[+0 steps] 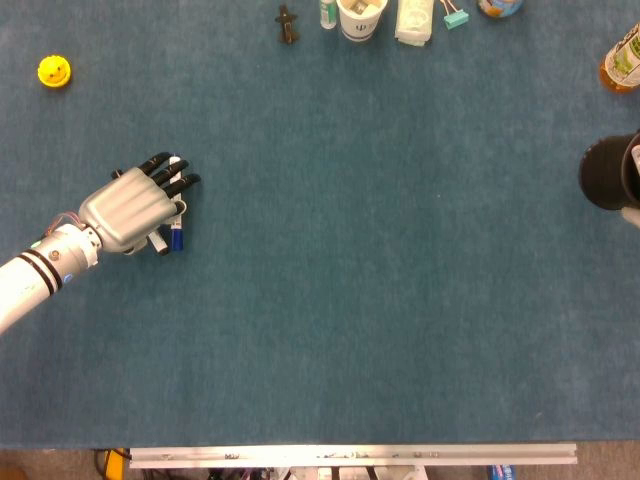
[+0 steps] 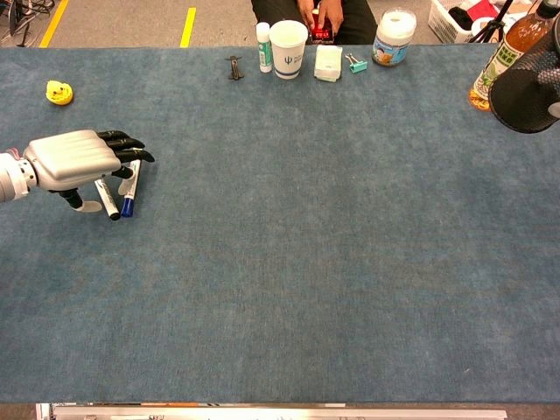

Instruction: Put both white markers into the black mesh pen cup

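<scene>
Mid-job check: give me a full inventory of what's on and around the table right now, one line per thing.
White markers: two, one black-capped, one blue-capped, side by side on the mat at far left, under the left hand.
Black mesh pen cup: one, raised at the right edge.
Yellow rubber duck: one, far left.
White paper cup: one, back edge.
Teal binder clip: one, back edge.
Orange drink bottle: one, back right.
Blue felt table mat: one.
Left hand: silver, black fingers, over the markers.
Right hand: barely visible beside the cup.

A blue-carpeted bench point(image 2: 306, 262) carries a small yellow duck toy point(image 2: 58, 92) near its far left. Along the far edge stand a black clip point(image 2: 234, 67), a glue stick point(image 2: 263, 46), a white paper cup point(image 2: 288, 49), a tissue pack point(image 2: 328, 63), a teal binder clip point(image 2: 354, 63) and a lidded jar point(image 2: 393, 38). A drink bottle point(image 2: 500, 59) stands far right.
</scene>
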